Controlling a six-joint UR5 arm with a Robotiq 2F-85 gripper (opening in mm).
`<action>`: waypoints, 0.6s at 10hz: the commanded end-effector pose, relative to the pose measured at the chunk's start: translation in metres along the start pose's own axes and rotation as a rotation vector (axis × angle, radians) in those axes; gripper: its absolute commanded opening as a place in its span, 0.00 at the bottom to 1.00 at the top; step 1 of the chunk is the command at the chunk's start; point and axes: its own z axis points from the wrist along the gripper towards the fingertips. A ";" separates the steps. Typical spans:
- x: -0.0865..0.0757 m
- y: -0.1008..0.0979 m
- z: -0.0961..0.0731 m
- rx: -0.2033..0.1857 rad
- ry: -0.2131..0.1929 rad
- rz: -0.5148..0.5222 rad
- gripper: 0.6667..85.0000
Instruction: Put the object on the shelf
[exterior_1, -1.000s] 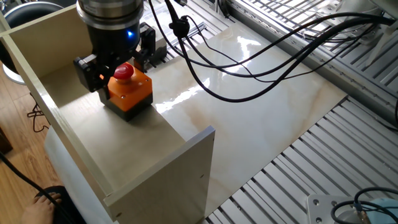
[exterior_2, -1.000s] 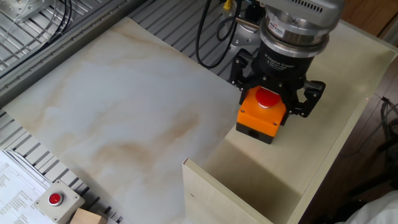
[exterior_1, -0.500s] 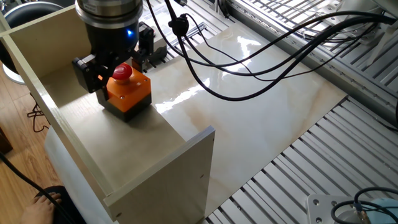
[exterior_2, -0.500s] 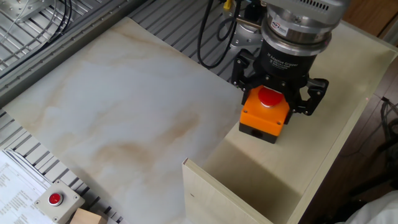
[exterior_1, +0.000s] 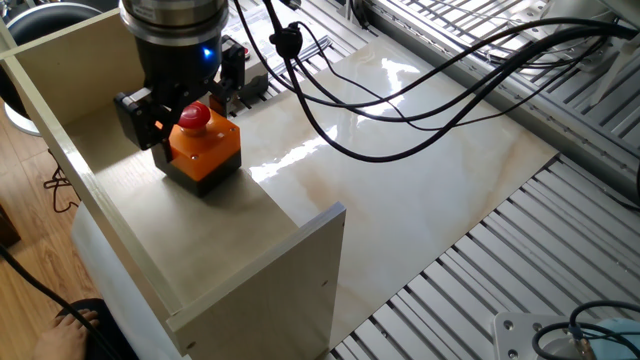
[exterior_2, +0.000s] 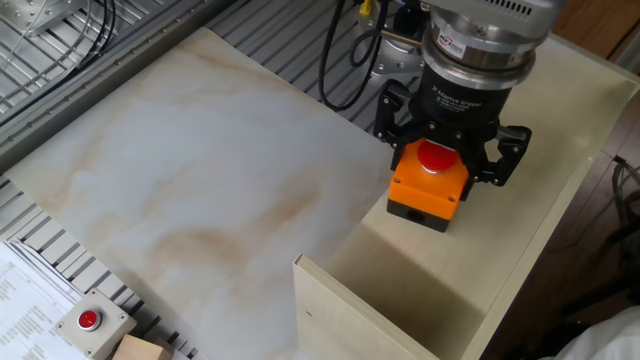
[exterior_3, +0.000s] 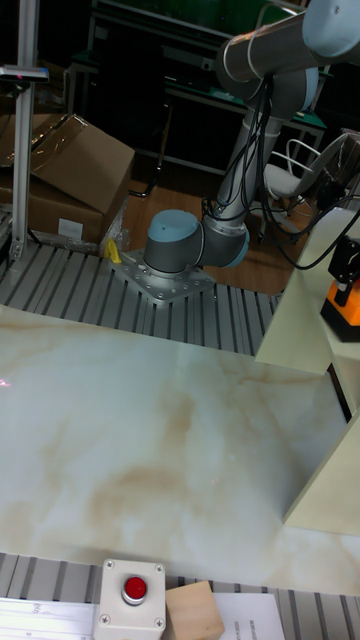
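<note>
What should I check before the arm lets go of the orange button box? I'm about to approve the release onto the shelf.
1. Claw closed on the small orange-topped, black-based box with the red mushroom button: ok, fingers flank it.
2. Box over the flat panel of the large beige wooden shelf unit, between its upright walls: ok.
3. Box base resting on the panel: cannot tell; contact is not clearly visible.
4. Box level, not tilted: ok in both fixed views.
5. Black cables clear of the box: ok, they hang over the marble-patterned tabletop.
</note>
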 end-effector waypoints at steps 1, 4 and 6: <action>0.001 0.000 -0.001 -0.005 0.004 -0.010 0.78; -0.003 0.001 0.001 -0.012 -0.011 -0.033 0.81; -0.003 -0.004 0.001 0.005 -0.011 -0.057 0.87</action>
